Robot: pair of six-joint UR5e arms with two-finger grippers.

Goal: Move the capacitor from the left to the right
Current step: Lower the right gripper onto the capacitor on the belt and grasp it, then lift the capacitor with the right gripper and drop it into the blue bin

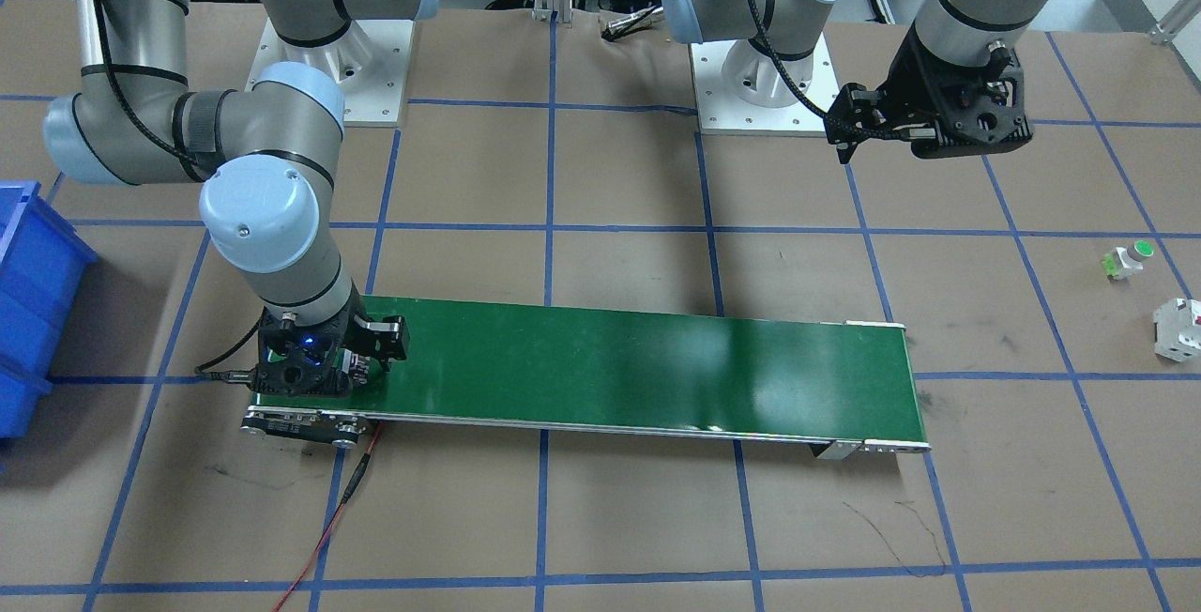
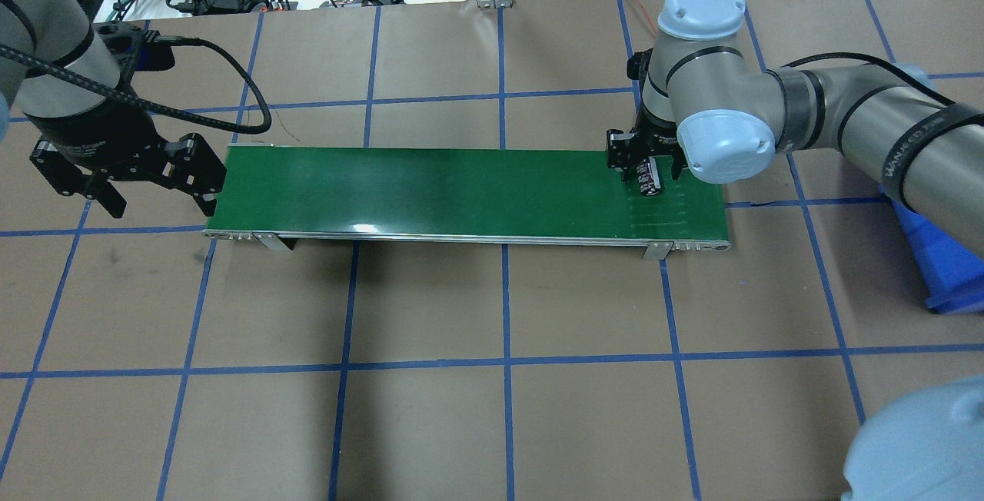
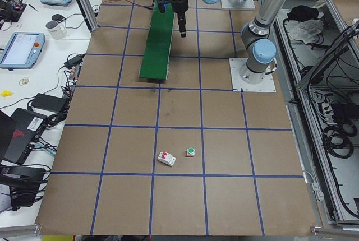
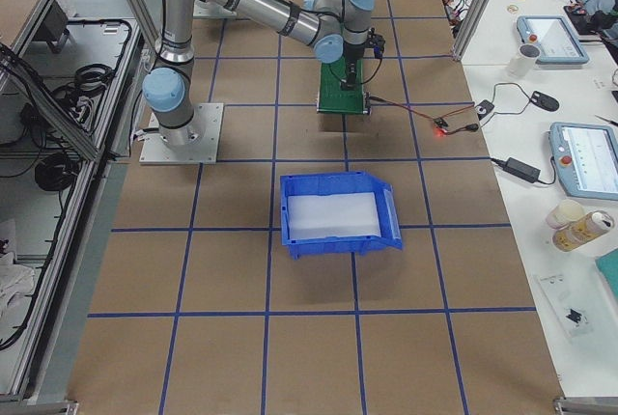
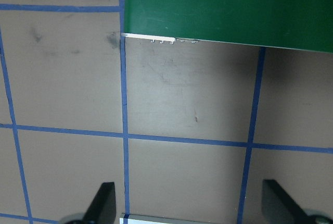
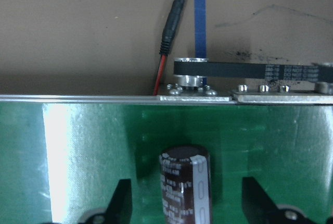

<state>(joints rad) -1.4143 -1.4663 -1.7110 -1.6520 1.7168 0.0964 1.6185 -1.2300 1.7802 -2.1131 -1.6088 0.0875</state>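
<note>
Capacitor (image 6: 184, 187) clear on R wrist cam

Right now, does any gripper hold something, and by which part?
Nothing is held. The open right gripper straddles the dark brown cylindrical capacitor without touching it; the open left gripper is empty.

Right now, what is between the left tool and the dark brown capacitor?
Only the long green conveyor belt, bare up to the capacitor; the overhead view shows it.
</note>
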